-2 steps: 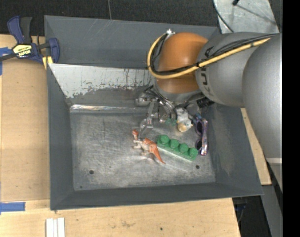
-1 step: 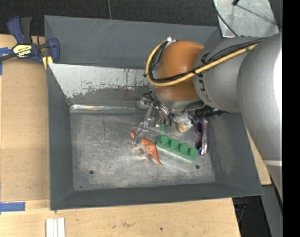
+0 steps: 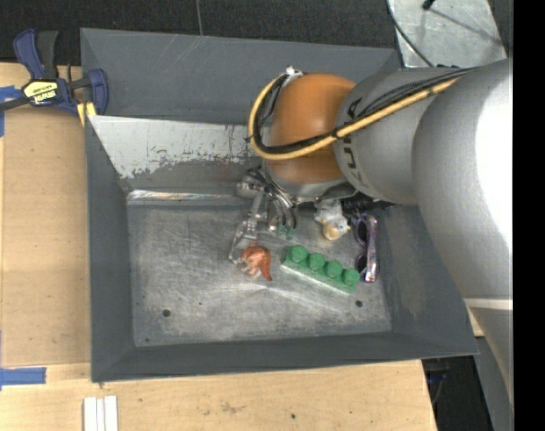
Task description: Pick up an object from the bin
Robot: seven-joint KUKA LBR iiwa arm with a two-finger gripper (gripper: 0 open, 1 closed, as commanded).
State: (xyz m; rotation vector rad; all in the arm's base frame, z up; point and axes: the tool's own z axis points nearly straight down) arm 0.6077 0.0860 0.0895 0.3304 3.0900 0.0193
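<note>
Over the scuffed grey bin floor [image 3: 182, 277], the pincer [image 3: 248, 243] (open or closed, unclear) hangs beside an orange-red lump [image 3: 257, 260].

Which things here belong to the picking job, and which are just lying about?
Job in hand: end effector; small orange-red object right beside it; grey bin.
Lying about: green studded bar; purple object at the bin's right; small cream piece.
</note>
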